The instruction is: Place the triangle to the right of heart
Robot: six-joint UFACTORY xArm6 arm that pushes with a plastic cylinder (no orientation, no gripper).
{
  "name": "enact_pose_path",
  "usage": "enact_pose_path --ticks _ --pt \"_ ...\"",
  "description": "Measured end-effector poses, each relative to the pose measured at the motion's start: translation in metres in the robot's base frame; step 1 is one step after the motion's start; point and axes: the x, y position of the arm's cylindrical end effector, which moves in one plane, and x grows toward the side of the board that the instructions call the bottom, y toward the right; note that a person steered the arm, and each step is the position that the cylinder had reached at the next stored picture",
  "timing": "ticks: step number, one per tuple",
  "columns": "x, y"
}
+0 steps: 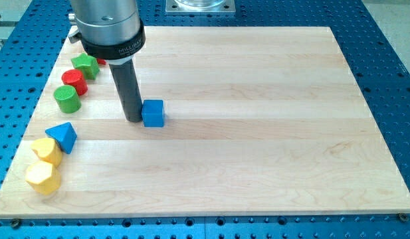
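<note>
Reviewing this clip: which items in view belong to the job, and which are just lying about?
Job: blue triangle; my tip, against the blue cube on its left; the heart, probably the upper yellow block, shape unclear.
Lying about: blue cube, lower yellow block, green cylinder, red cylinder, green star.

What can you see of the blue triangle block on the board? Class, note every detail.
The blue triangle block is a solid wedge of plain blue, matt like painted wood. It lies flat near the left edge of the wooden board, one corner pointing up the view. A yellow block sits against its lower left side. My tip is well away to its right, beside the blue cube.
</note>
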Motion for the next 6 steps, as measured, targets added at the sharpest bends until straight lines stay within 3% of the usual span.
enact_pose_path --ticks 3,5,6 --pt "0.011 -0.098" --pt "0.045 -0.156" --pt "0.047 -0.107"
